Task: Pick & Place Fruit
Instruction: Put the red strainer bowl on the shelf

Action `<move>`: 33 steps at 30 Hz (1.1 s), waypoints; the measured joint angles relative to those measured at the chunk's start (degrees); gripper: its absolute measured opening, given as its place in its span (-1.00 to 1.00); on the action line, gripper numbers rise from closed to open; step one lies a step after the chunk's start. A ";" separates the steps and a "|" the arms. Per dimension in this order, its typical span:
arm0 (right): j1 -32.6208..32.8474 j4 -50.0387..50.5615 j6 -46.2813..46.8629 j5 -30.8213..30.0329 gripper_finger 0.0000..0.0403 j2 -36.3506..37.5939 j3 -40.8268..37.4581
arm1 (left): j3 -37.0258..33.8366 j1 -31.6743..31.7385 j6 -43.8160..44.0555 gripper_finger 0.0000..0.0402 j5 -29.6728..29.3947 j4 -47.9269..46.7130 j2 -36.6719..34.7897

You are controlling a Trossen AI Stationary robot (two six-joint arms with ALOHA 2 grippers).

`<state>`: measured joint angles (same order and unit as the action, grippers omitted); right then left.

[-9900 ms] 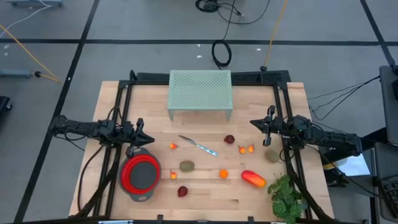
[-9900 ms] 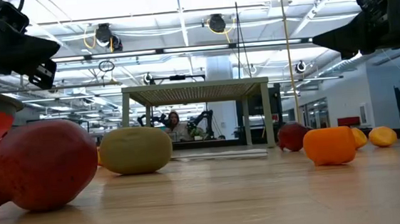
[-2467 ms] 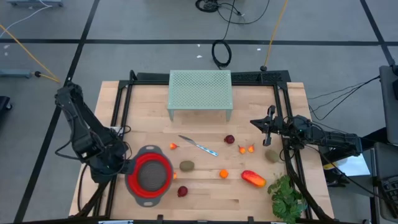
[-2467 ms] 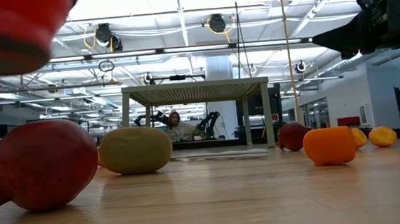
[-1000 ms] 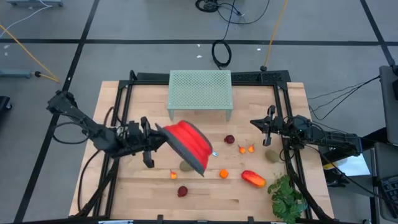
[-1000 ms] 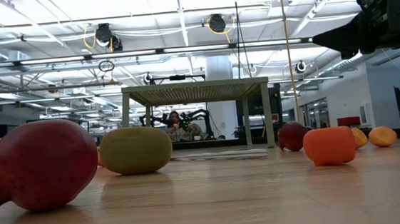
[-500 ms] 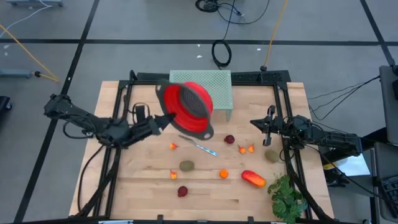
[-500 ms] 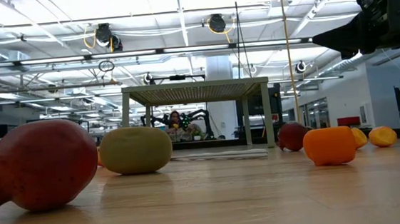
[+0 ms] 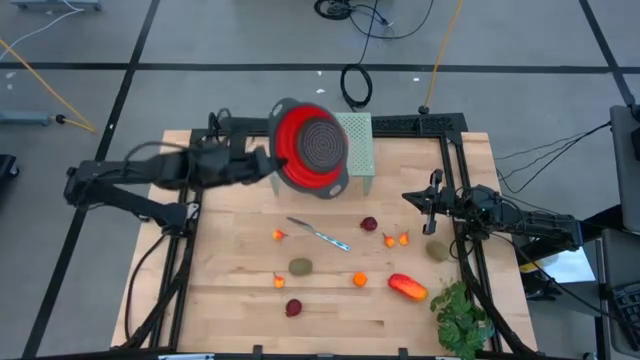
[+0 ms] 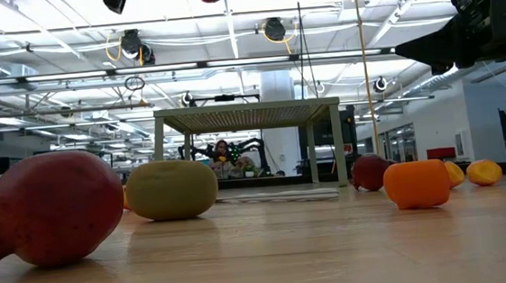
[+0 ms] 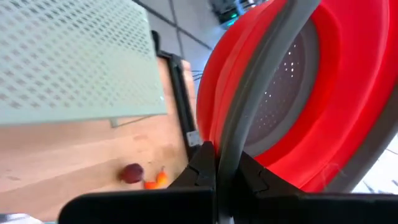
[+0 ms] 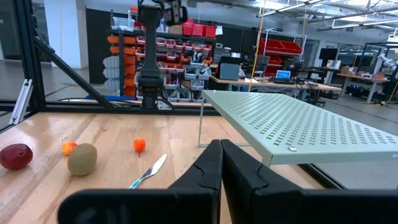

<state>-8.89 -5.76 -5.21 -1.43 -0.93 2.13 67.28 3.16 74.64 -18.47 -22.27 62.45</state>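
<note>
High view first: the left gripper (image 9: pixel 262 163) is clamped tight on the grey rim of a red collapsible colander (image 9: pixel 312 148), which is up in the air and tipped on edge, its perforated bowl facing the camera, overlapping the pale green perforated stand (image 9: pixel 358 143). Just past the colander toward the near table edge lies the thin silver knife (image 9: pixel 320 235), set diagonally. Around and beyond it the fruit (image 9: pixel 300 267) is scattered on the wooden table (image 9: pixel 240 300): a tiny orange piece (image 9: pixel 279 235), an olive-brown oval, a dark red round one (image 9: pixel 293 307) farthest out. Far across, the longer red-orange piece (image 9: pixel 408 287) lies with its long axis slanting toward the leafy plant (image 9: pixel 460 320). The right gripper (image 9: pixel 433 204) waits at the table's right side, fingers pressed together, holding nothing.
</note>
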 joint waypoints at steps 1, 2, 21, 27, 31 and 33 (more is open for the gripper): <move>-0.02 0.00 0.02 0.00 -1.00 0.00 -0.02 | 0.83 1.48 0.02 -0.98 1.48 -1.41 -0.02; -0.02 0.00 0.01 0.00 -1.00 0.00 -0.01 | 1.47 2.88 0.06 -0.98 2.87 -2.76 -0.02; 0.00 0.00 0.00 -0.12 -1.00 0.00 -0.02 | 2.80 25.08 -0.58 -0.98 29.12 -10.83 8.66; 0.00 0.00 0.00 -0.11 -1.00 0.00 0.00 | 2.80 29.90 -2.22 -0.98 34.51 -11.12 11.60; -0.02 0.00 0.00 -0.04 -1.00 0.00 -0.01 | 2.89 32.08 -2.54 -0.98 35.93 -11.11 11.90; -0.01 0.00 0.00 -0.04 -1.00 0.00 0.00 | 4.07 32.88 -3.19 -0.98 35.99 -13.14 11.98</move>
<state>-8.90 -5.76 -5.21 -1.48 -0.93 2.13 71.35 36.04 71.45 17.52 -35.41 74.43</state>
